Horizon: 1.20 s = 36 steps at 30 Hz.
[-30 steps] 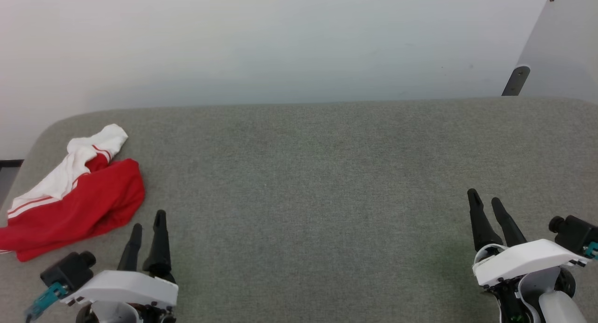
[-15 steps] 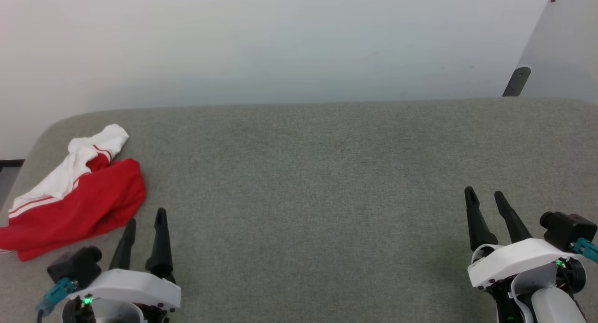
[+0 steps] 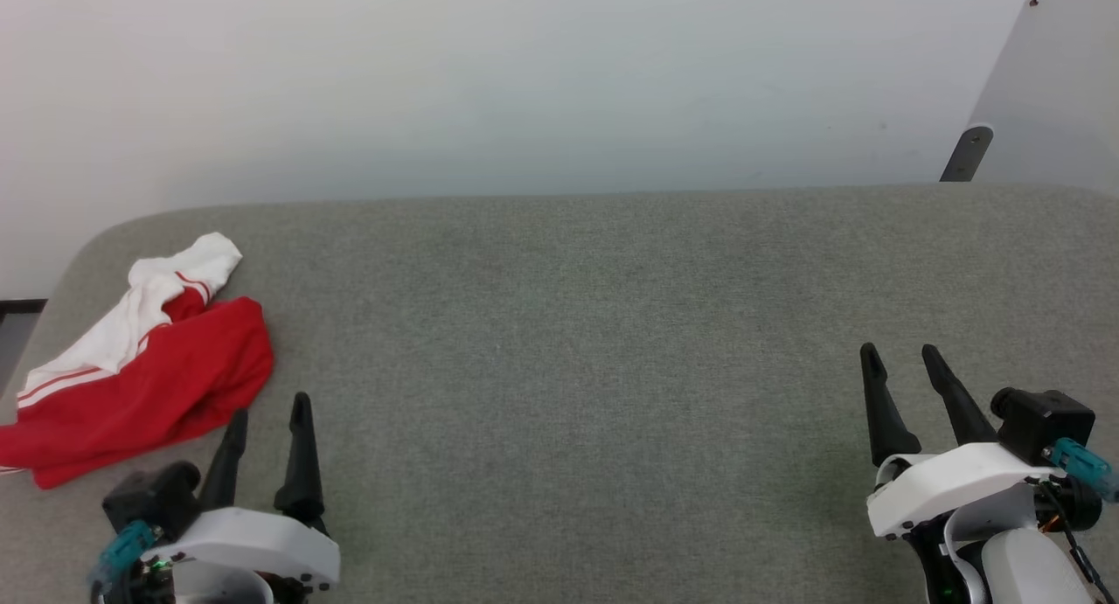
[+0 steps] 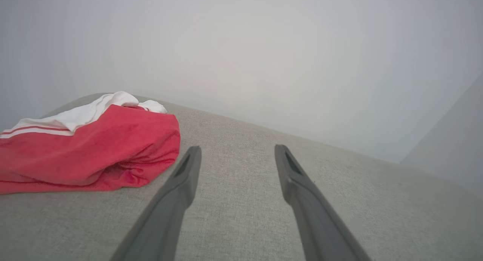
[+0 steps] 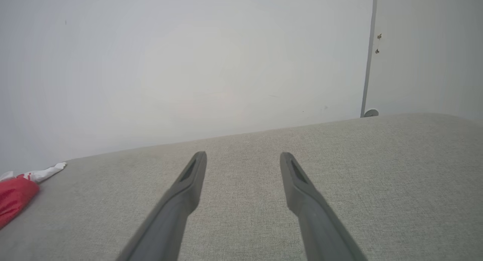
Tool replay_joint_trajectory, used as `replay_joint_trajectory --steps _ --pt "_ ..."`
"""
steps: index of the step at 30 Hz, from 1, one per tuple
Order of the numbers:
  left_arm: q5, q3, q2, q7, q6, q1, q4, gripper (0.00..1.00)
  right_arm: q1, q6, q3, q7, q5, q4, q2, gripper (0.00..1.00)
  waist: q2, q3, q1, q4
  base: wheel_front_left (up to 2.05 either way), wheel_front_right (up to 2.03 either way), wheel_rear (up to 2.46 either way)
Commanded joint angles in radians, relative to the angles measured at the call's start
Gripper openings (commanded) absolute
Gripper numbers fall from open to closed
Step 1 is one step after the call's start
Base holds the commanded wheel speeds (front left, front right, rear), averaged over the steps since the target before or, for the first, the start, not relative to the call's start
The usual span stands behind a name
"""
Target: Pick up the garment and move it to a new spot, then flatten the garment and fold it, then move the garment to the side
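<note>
The garment (image 3: 140,372) lies crumpled at the far left of the grey table (image 3: 568,324), red cloth with a white striped sleeve on top. In the left wrist view the garment (image 4: 86,147) sits just left of my fingers. My left gripper (image 3: 269,407) is open at the lower left, its tips a little right of the red cloth and not touching it; the left gripper (image 4: 236,151) holds nothing. My right gripper (image 3: 898,352) stands open at the lower right over bare table. From the right wrist, the right gripper (image 5: 243,157) is empty and the garment (image 5: 17,195) shows at the far left edge.
A pale wall (image 3: 524,79) rises behind the table's far edge. A white panel with a dark bracket (image 3: 966,152) stands at the back right. The table's left end is rounded, with a dark floor strip (image 3: 17,307) beyond it.
Both grippers have turned slightly and their fingers have stayed wide open in the head view. The left one has slipped a little lower. The garment has not moved.
</note>
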Motion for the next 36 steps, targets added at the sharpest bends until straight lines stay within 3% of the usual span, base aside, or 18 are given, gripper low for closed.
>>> replay_joint_trajectory --steps 1,36 --pt "0.027 0.002 0.004 -0.009 0.0 -0.018 -0.003 1.0 -0.021 0.0 0.003 -0.012 -0.027 -0.002 0.002 1.0 -0.0001 0.001 0.0 0.001 0.0 0.0 0.0" --pt "0.27 0.03 0.002 -0.08 -0.053 -0.032 0.037 1.0 -0.043 0.001 -0.035 -0.081 -0.166 0.031 0.021 1.0 -0.0001 0.02 0.0 0.004 0.0 0.0 0.0"
